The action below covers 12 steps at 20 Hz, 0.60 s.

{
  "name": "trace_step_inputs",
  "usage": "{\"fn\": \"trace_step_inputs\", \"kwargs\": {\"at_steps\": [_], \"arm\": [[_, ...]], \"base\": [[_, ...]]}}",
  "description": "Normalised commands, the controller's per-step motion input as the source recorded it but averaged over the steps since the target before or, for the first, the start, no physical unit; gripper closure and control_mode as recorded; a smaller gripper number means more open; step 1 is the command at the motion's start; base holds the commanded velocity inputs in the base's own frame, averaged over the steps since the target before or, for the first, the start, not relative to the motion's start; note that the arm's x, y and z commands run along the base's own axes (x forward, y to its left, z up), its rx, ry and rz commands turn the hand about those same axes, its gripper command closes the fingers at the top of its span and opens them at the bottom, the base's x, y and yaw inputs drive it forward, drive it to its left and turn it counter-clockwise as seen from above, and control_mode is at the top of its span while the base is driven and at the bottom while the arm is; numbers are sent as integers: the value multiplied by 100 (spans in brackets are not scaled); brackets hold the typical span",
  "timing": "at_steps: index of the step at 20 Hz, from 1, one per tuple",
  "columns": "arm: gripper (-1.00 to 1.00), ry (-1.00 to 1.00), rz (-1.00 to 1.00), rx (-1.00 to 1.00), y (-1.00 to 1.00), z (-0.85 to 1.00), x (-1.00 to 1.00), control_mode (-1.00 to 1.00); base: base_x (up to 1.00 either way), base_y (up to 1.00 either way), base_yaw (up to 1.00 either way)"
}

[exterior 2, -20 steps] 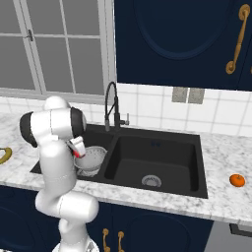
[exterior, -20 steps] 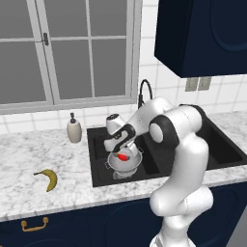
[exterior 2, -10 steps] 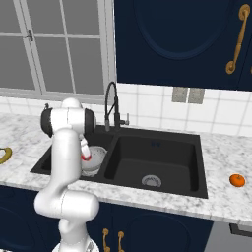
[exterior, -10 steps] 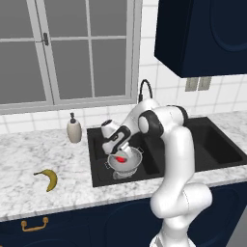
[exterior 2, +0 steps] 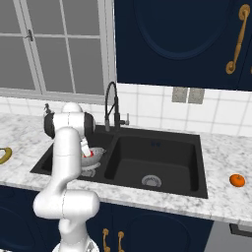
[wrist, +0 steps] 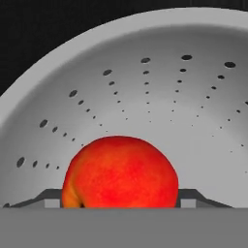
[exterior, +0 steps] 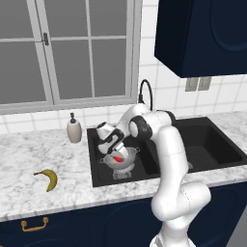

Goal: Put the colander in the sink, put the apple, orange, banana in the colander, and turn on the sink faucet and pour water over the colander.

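Note:
The silver colander [exterior: 126, 163] [exterior 2: 98, 153] [wrist: 145, 77] stands in the left basin of the black sink [exterior: 214, 144] [exterior 2: 162, 152]. My gripper [exterior: 115, 153] [wrist: 120, 199] reaches down into it, shut on the red apple [exterior: 117, 158] [exterior 2: 87, 154] [wrist: 121, 169], one fingertip [wrist: 51, 198] on each side of the fruit. The apple hangs low inside the bowl; whether it touches the bottom I cannot tell. A yellow banana [exterior: 47, 177] [exterior 2: 4, 155] lies on the counter left of the sink. The orange [exterior 2: 237, 180] rests on the counter at far right. No water runs from the black faucet [exterior: 144, 91] [exterior 2: 112, 110].
A beige soap dispenser [exterior: 74, 129] stands behind the sink's left corner. The right basin has a silver drain [exterior 2: 151, 181]. A window runs along the wall behind the counter and dark cabinets [exterior: 202, 34] hang above the sink's right side.
The hand has swung left and come down into the colander with the apple between its fingers. The colander has tipped and shifted; the banana and orange have stayed put.

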Motion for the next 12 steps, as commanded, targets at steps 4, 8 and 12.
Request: {"fn": "trace_step_inputs", "kwargs": {"at_steps": [4,8,12], "arm": [[-100,0,-3,-1,-25,-4,-21,-100],[-100,0,-1,0,-33,5,-48,-100],[-100,0,0,0,-26,32,-32,-100]], "base": [[0,0,0],[0,0,0],[0,0,0]]}}
